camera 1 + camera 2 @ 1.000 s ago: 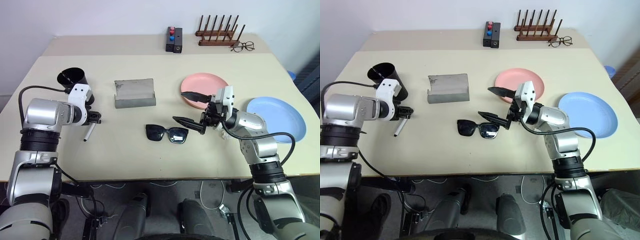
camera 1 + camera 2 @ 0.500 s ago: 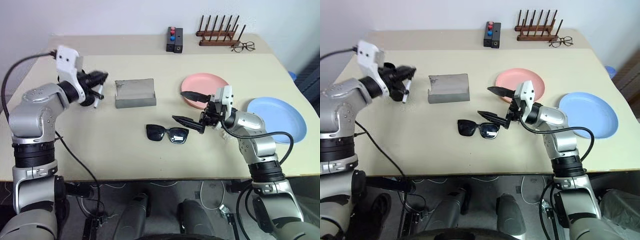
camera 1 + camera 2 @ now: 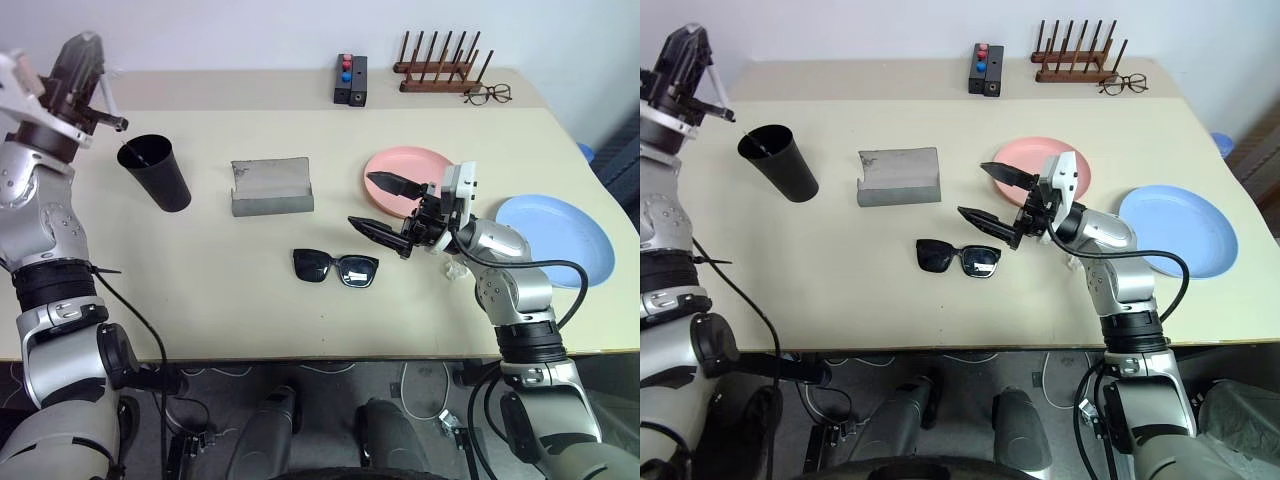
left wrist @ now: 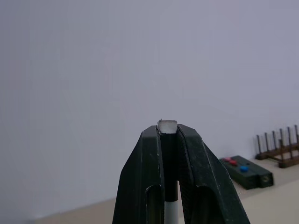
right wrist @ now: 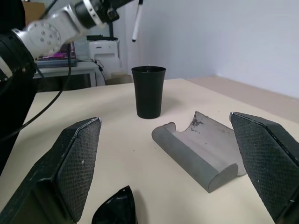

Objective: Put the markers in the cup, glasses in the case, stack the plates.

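The beige worktop [image 3: 250,310] carries everything. The light blue plate [image 3: 555,238] lies near its right edge, apart from the salmon pink plate [image 3: 405,170] further in. The grey case [image 3: 270,186] lies open near the middle, and the black cup [image 3: 155,172] stands upright to its left. The black sunglasses [image 3: 335,268] rest in front of the case, lenses flat on the worktop. The right gripper [image 3: 385,205] hangs well above the worktop, beside the sunglasses, fingers spread wide and grasping nothing. The left gripper [image 3: 702,85] is raised above and left of the cup, clenched on the white-bodied marker [image 5: 137,21], which hangs roughly upright. A thin stick-like shape at the cup's rim may be the other marker; I cannot tell.
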